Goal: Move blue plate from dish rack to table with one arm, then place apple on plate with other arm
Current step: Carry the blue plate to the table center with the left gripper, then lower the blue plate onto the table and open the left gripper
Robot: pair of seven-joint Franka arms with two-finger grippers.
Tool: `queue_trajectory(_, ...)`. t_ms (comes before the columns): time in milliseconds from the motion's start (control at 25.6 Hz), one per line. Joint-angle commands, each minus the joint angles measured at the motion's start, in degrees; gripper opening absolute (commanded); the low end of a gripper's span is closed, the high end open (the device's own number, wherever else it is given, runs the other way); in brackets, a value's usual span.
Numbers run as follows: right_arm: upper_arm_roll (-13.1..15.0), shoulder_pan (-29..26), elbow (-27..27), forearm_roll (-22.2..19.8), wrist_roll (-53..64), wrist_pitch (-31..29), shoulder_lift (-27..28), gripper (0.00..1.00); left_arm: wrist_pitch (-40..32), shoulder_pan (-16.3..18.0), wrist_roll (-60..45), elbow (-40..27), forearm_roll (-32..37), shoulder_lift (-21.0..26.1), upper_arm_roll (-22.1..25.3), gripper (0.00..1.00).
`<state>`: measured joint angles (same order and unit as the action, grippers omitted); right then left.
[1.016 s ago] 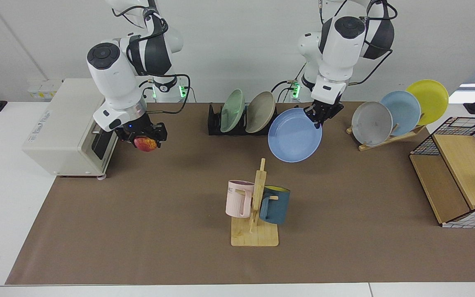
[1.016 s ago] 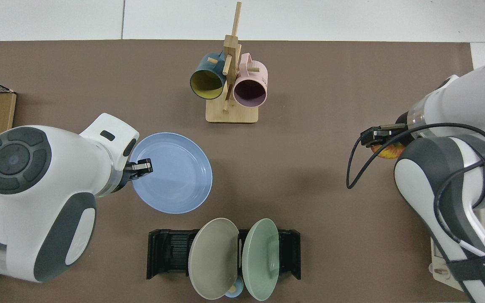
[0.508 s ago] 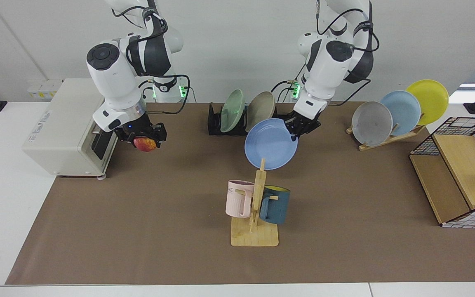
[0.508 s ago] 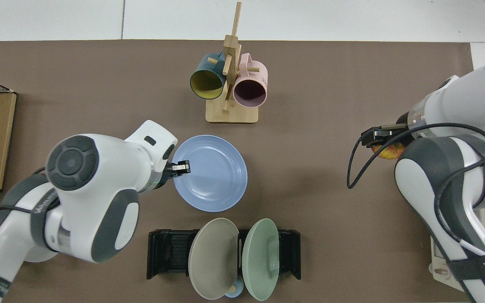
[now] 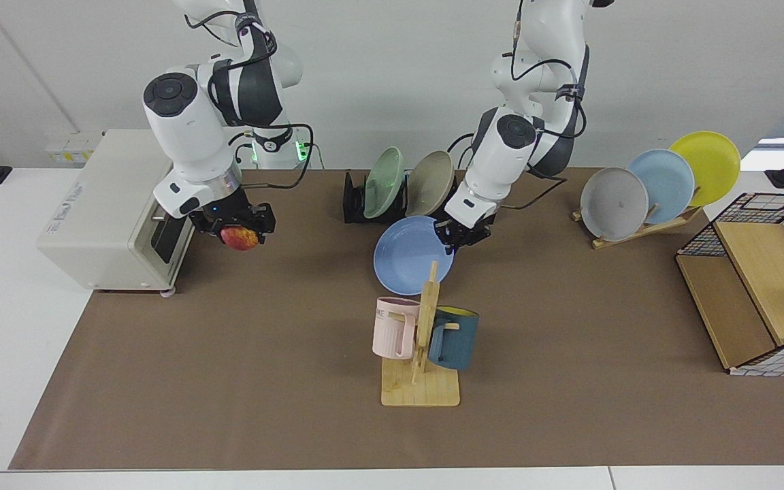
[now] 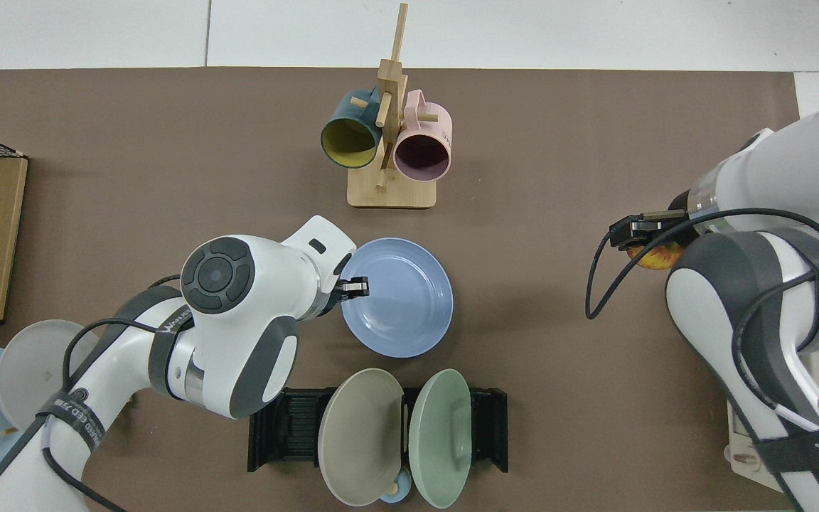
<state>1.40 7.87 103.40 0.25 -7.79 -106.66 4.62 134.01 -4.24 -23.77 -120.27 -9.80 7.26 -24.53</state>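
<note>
A: Where does the blue plate [image 5: 411,254] stand now?

B: It is out of the dish rack [image 5: 358,203] and down near the worktop [image 5: 242,354], between that rack and the wooden mug tree [image 5: 421,354]. The left hand [image 5: 458,239] grips its rim at the edge facing the left arm's base. From the facing view I cannot tell whether the plate rests on the brown mat or hangs just above it.

A: And the apple [image 5: 241,237]?

B: Clamped in the right hand [image 5: 235,228], held in the air near the white oven [image 5: 116,211], well apart from the plate.

A: What might go wrong from here?

B: In my judgement, three things. If the left hand lets go while the plate is tilted or off the mat, the plate may drop and rock or skid. It lies close to the mug tree and to the beige plate [image 5: 429,184] in the rack, so a careless pull-away could knock either. And if the right arm comes across before the left has cleared, the two arms could meet over the plate, or the apple, set off-centre, may roll off the shallow rim.
</note>
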Motion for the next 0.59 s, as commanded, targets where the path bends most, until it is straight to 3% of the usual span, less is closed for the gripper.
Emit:
queue_trajectory(0, -0.52, -0.75, 0.40, 0.19, -0.38, -0.13, -0.31, 0.01, 3.89, -2.08, 0.31, -1.19, -0.40, 1.18, 0.36, 0.00)
queue_trajectory(547, -0.52, -0.67, 0.83, 0.27, -0.38, -0.92, -0.14, 0.02, 8.19, -2.00, 0.48, -2.34, -0.13, 2.76, 0.45, 0.00)
